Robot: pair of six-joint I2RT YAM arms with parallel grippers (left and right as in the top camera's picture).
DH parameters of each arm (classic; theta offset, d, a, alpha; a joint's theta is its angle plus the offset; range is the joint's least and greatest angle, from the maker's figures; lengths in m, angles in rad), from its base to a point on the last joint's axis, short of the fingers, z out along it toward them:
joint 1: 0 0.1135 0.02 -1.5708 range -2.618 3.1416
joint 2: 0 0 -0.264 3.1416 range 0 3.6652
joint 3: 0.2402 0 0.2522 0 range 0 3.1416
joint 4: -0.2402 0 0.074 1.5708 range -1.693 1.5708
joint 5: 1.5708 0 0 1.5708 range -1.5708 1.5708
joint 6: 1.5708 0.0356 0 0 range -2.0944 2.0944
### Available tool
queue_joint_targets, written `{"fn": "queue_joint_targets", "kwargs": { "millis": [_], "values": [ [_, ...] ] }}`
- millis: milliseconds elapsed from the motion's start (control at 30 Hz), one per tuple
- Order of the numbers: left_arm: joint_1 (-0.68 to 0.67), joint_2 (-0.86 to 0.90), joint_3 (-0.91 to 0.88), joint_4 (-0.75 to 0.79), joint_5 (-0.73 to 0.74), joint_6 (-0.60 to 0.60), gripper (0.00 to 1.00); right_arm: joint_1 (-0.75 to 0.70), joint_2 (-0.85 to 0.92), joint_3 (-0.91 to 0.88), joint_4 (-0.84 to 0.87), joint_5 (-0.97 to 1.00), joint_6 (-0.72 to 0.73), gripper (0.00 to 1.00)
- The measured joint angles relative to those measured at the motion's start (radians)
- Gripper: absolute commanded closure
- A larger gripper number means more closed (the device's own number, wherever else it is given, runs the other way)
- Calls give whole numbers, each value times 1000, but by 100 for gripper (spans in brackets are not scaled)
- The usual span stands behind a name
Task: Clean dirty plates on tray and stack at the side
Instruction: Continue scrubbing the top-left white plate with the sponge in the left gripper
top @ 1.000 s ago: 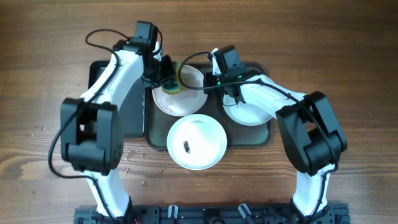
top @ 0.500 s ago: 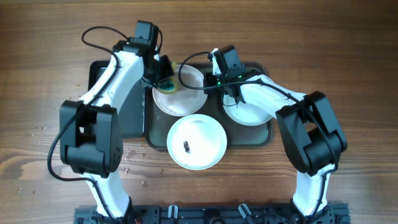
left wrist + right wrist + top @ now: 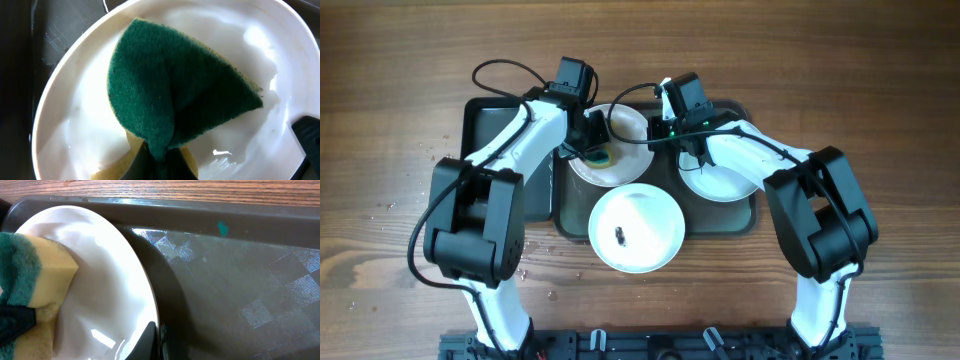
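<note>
Three white plates lie on the dark tray (image 3: 740,222). The back-left plate (image 3: 620,165) fills the left wrist view (image 3: 70,125) and shows in the right wrist view (image 3: 107,290). My left gripper (image 3: 592,140) is shut on a green and yellow sponge (image 3: 175,95) pressed on this plate; the sponge also shows in the right wrist view (image 3: 35,275). My right gripper (image 3: 159,340) is shut on the plate's right rim. The front plate (image 3: 650,215) has a dark smear (image 3: 620,236). The right plate (image 3: 720,182) lies partly under my right arm.
A narrower black tray (image 3: 485,125) lies left of the dark tray, under my left arm. Wood table (image 3: 880,80) surrounds both. Small water droplets (image 3: 535,250) lie on the wood at front left.
My left gripper has moved forward with the sponge, from the plate's back-left rim onto its surface. The right arm has not moved.
</note>
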Motion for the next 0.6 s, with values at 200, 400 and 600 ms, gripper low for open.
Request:
{"fn": "queue_joint_targets", "kwargs": {
  "millis": [200, 400, 600],
  "values": [
    [-9, 0, -6, 32, 34, 0, 96, 0, 0, 0, 0, 0, 0, 96],
    [-69, 0, -11, 90, 64, 0, 96, 0, 0, 0, 0, 0, 0, 96],
    [-119, 0, -14, 127, 83, 0, 96, -1, 0, 0, 0, 0, 0, 95]
  ]
}}
